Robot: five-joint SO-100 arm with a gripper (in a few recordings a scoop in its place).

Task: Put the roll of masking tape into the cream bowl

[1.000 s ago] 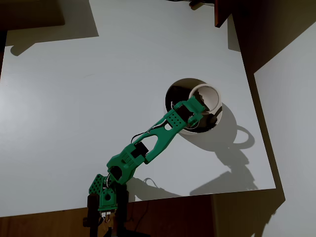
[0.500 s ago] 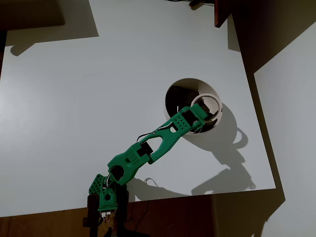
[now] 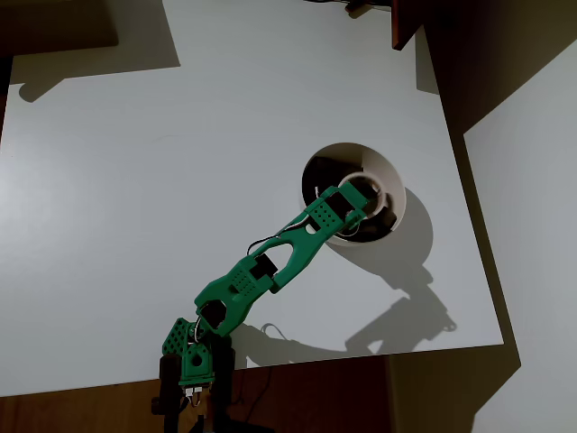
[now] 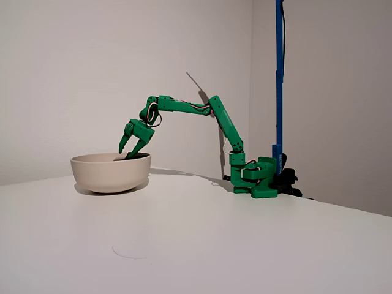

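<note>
Gripper point(image 4: 130, 149) now spread open over the cream bowl point(image 4: 98, 174), holding nothing. Roll of masking tape point(image 3: 377, 192), held above the rim a second ago, now lies inside at the far-right wall. Placement looks done.

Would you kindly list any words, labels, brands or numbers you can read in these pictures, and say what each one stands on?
None can be read.
The roll of masking tape, lying in the cream bowl: any print on its core is too small and dark to make out.
The green arm, its gripper and the blue pole: no lettering shows.
</note>
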